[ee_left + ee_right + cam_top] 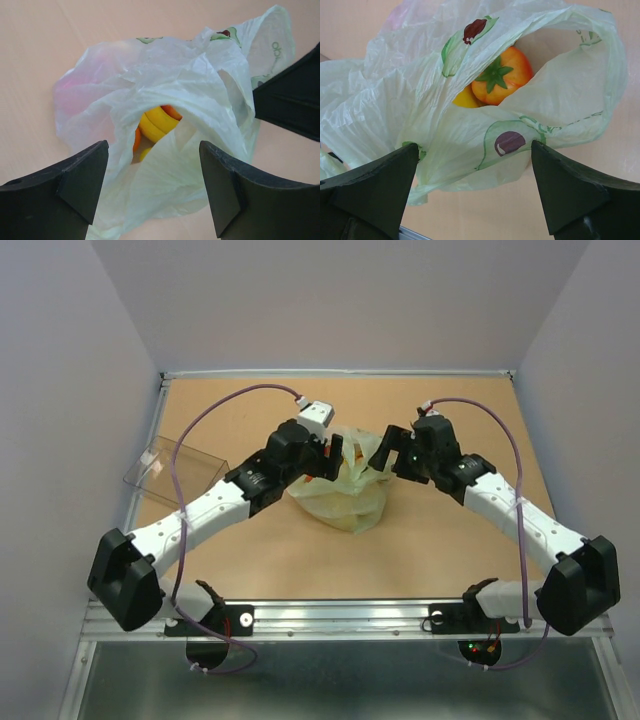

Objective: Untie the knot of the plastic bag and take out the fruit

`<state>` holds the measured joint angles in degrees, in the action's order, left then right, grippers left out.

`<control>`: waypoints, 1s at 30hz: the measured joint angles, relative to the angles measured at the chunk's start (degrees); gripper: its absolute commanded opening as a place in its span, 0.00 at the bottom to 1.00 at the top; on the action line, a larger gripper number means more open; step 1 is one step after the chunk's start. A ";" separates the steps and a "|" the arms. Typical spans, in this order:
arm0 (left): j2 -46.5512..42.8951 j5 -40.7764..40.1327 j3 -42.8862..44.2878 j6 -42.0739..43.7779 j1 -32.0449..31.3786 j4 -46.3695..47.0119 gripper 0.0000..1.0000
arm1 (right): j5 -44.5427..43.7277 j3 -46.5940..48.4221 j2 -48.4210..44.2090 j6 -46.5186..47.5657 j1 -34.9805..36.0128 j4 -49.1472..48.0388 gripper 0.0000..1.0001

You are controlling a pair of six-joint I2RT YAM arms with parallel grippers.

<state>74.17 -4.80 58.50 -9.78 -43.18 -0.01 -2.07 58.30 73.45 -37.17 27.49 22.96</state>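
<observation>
The pale green plastic bag [347, 490] lies in the middle of the table with its mouth gaping. No knot shows in any view. My left gripper [333, 453] is open at the bag's left side. In the left wrist view the bag's film [170, 175] lies between the spread jaws of the left gripper [154, 182], and a yellow banana [157, 121] and an orange piece [137, 140] show inside. My right gripper [385, 454] is open at the bag's right side. In its view [475, 175] an orange fruit with a green top [504, 75] and a yellow fruit [465, 99] sit in the opening.
A clear rigid box [176, 466] stands at the left edge of the brown table [450, 550]. Grey walls close the table at the left, back and right. A black finger of the right gripper [295, 95] shows in the left wrist view.
</observation>
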 measured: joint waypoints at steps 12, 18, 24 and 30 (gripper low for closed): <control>14.45 -15.61 5.51 3.41 -2.10 0.52 0.27 | -4.26 -3.30 -0.07 -3.67 3.10 -0.94 0.98; 14.99 -16.11 8.02 -2.36 0.26 1.25 0.11 | -5.20 -5.44 -3.06 -4.68 3.78 -1.68 1.00; 15.02 -11.17 8.13 -7.17 1.55 1.49 0.00 | -5.70 -5.73 -3.76 -5.95 3.78 -5.16 1.00; 14.99 -3.10 6.32 -15.08 6.10 1.90 0.00 | -5.68 -9.01 -8.70 -6.40 3.78 -10.51 1.00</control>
<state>89.17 -7.90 64.82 -24.86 -37.08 1.89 -7.75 49.30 64.75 -43.57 31.27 12.45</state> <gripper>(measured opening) 0.021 0.995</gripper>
